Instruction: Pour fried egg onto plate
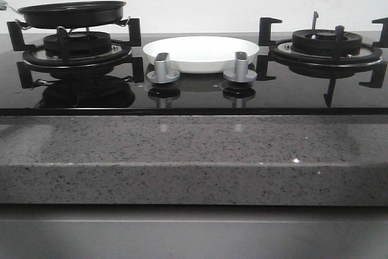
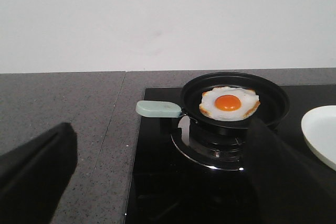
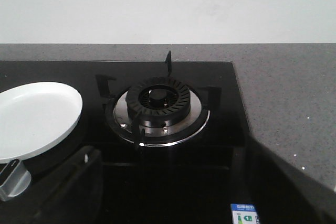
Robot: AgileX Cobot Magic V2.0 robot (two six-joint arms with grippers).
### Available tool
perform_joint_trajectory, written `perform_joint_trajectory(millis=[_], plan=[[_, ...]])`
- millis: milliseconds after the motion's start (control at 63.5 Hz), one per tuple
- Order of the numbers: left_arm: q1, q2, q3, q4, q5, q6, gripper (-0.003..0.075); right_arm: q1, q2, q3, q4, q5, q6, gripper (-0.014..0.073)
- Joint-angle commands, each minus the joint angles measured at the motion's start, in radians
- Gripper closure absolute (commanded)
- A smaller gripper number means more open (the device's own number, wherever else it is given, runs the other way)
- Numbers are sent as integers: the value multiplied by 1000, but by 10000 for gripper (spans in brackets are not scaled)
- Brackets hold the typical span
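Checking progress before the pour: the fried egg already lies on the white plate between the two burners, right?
No. The fried egg lies in the black frying pan on the left burner, as the left wrist view shows. The white plate between the burners holds nothing.

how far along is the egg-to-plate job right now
Nothing looks done yet. The fried egg lies in the black frying pan on the left burner, and the plate between the burners holds nothing. Nothing is in hand: the left gripper is open, short of the pan's pale handle, with nothing between its fingers. Left: grasp the handle, carry the pan over, tip the egg out.
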Motion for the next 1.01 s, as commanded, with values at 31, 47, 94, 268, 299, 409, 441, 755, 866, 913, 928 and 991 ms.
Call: perform_joint_trajectory(millis=[31,47,94,268,299,409,441,755,866,913,928,991], plan=[[4,4,-32,0,-81,-9,48,-5,36,-40,15,-128,-7,2],[4,4,-32,0,-81,-9,48,-5,44,-44,19,-125,-7,2],[4,4,-32,0,-81,-9,48,-5,82,-65,25,-110,-7,2],[4,4,-32,0,-84,-9,48,32,305,-221,31,-16,-7,2],[4,4,-32,0,-84,-9,48,55,357,-262,31,2,-7,2],[4,4,-32,0,-85,-9,48,119,524,-406,31,78,-15,2],[4,4,-32,0,-85,-9,48,140,567,-444,31,102,-25,2],[4,4,-32,0,-85,-9,48,248,1021,-942,39,408,-126,178],[4,4,-32,0,-85,-9,48,251,1164,-1123,72,552,-166,212],[4,4,-32,0,-85,-9,48,251,1217,-1193,93,609,-188,211],[4,4,-32,0,-85,-9,48,251,1234,-1216,98,627,-194,211],[4,4,-32,0,-85,-9,48,251,1311,-1318,107,701,-203,211]])
